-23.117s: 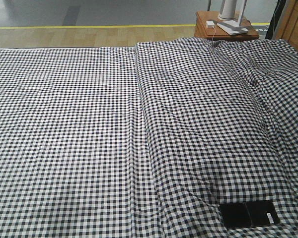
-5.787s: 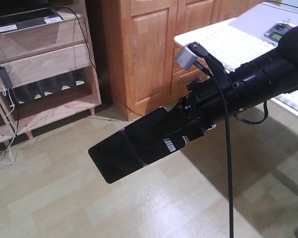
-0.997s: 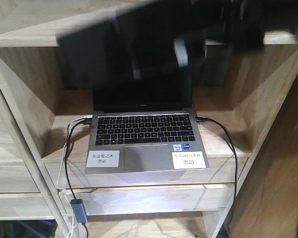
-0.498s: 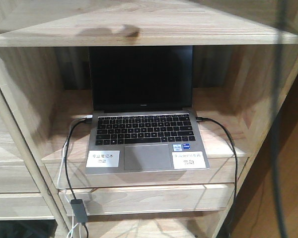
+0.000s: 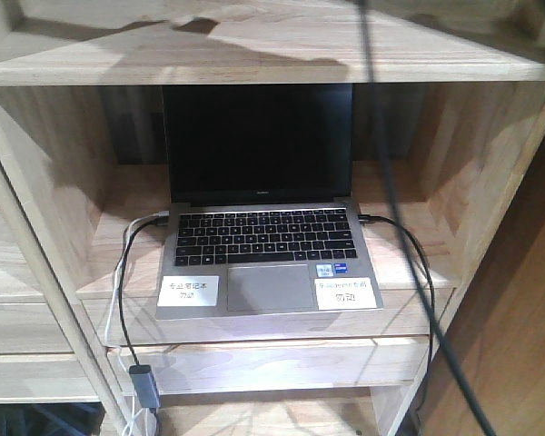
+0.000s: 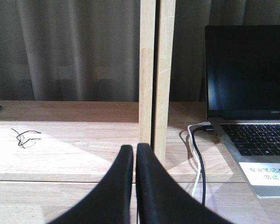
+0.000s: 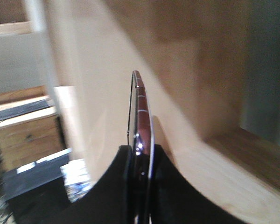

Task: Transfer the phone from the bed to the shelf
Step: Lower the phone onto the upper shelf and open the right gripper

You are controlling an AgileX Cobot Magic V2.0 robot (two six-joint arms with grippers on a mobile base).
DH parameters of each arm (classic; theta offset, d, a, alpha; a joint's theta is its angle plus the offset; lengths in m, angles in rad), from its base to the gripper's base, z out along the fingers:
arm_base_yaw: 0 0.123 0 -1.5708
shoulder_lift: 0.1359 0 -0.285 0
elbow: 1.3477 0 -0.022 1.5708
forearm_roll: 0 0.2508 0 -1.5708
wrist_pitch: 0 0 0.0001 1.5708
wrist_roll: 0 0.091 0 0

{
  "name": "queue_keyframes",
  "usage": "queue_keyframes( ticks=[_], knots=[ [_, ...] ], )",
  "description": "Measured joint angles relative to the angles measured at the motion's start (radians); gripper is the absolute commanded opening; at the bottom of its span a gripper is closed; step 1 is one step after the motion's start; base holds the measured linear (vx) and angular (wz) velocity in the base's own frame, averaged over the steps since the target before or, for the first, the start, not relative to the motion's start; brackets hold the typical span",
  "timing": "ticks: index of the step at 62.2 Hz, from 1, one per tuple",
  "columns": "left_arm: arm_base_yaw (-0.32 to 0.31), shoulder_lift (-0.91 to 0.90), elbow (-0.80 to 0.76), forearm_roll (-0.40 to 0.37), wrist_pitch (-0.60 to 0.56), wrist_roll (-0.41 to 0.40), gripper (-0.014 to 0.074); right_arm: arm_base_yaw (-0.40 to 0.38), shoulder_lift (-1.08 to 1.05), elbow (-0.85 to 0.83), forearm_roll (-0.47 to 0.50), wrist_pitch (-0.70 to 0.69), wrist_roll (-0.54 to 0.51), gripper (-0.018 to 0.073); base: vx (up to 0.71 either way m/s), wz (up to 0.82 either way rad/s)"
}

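Right gripper (image 7: 139, 156) clamps phone (image 7: 141, 112) edge-on, over shelf (image 5: 254, 54) board | left gripper (image 6: 134, 154) closed, empty | risk: you release it tilted, it slides off or strikes laptop (image 5: 263, 218) | blur hides clearance.

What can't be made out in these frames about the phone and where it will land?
- Phone: right wrist view shows it edge-on in the right pincer; its face is hidden.
- Front view: phone and both pincers lie outside the frame; only a dark cable crosses.
- Shelf in the right wrist view is blurred, so which compartment is unclear.
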Motion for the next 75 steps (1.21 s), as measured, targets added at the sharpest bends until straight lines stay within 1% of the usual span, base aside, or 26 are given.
queue_keyframes(
  ticks=[18, 28, 44, 52, 58, 65, 69, 75],
  knots=[
    [0.0, 0.0, 0.0, 0.0, 0.0, 0.0, 0.0001, 0.005, 0.119, 0.0, -0.008, -0.07, -0.011, -0.0002, 0.0, 0.0],
    [0.0, 0.0, 0.0, 0.0, 0.0, 0.0, 0.0001, 0.005, 0.161, 0.0, -0.044, -0.085, -0.018, -0.0002, 0.0, 0.0],
    [0.0, 0.0, 0.0, 0.0, 0.0, 0.0, 0.0001, 0.005, 0.177, 0.0, -0.076, -0.096, -0.018, 0.0001, 0.0, 0.0],
    [0.0, 0.0, 0.0, 0.0, 0.0, 0.0, 0.0001, 0.005, 0.177, 0.0, -0.081, -0.1, -0.018, 0.0026, 0.0, 0.0],
    [0.0, 0.0, 0.0, 0.0, 0.0, 0.0, 0.0001, 0.005, 0.177, 0.0, -0.084, -0.111, -0.018, 0.0074, 0.0, 0.0],
    [0.0, 0.0, 0.0, 0.0, 0.0, 0.0, 0.0001, 0.004, 0.177, 0.0, -0.096, -0.122, -0.018, 0.0179, 0.0, 0.0],
    [0.0, 0.0, 0.0, 0.0, 0.0, 0.0, 0.0001, 0.002, 0.177, 0.0, -0.109, -0.127, -0.018, 0.0265, 0.0, 0.0],
    [0.0, 0.0, 0.0, 0.0, 0.0, 0.0, 0.0001, 0.002, 0.177, 0.0, -0.136, -0.138, -0.018, 0.0424, 0.0, 0.0]
  ],
)
